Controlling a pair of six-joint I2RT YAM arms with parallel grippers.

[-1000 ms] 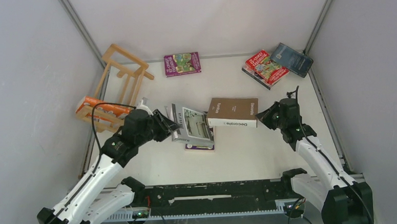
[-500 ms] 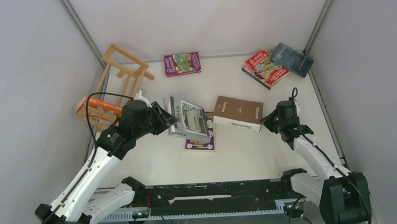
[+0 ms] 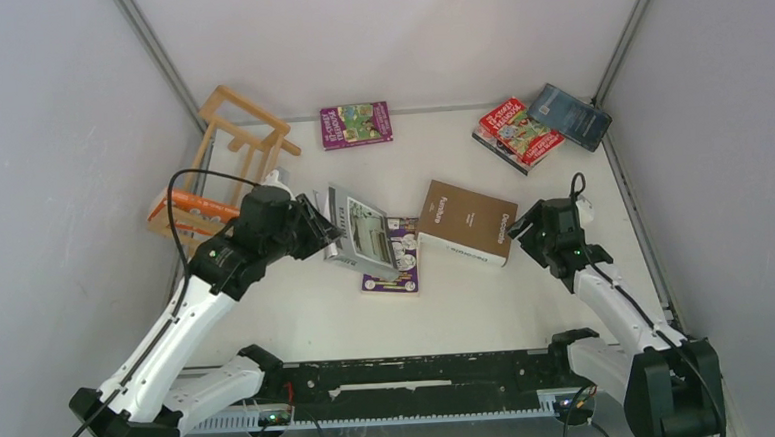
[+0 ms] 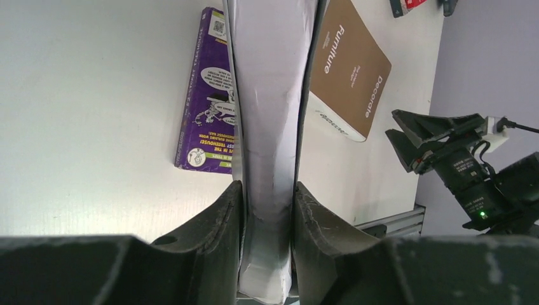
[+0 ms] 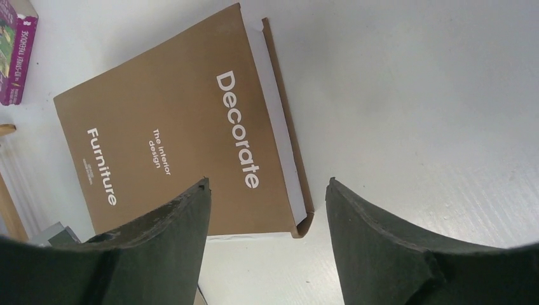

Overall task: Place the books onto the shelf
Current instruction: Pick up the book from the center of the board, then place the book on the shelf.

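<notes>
Purple book [image 3: 404, 270] half hidden under grey book [image 3: 359, 232], orange book [image 3: 176, 203] seemingly behind shelf [image 3: 248, 126] slats

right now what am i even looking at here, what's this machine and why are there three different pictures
These are two robot arms bolted to the near edge of a table. One picture comes from a fixed camera above and behind them; the other two from a small camera on each wrist, showing that arm's own jaws up close. The left arm has its jaws closed on a grey-white book, tilted above a purple book on the table. The right arm has its jaws open and empty, just short of a brown book lying flat. Far left is a wooden shelf with an orange book at its near end. Along the back lie a second purple book, a red book and a dark blue book.
</notes>
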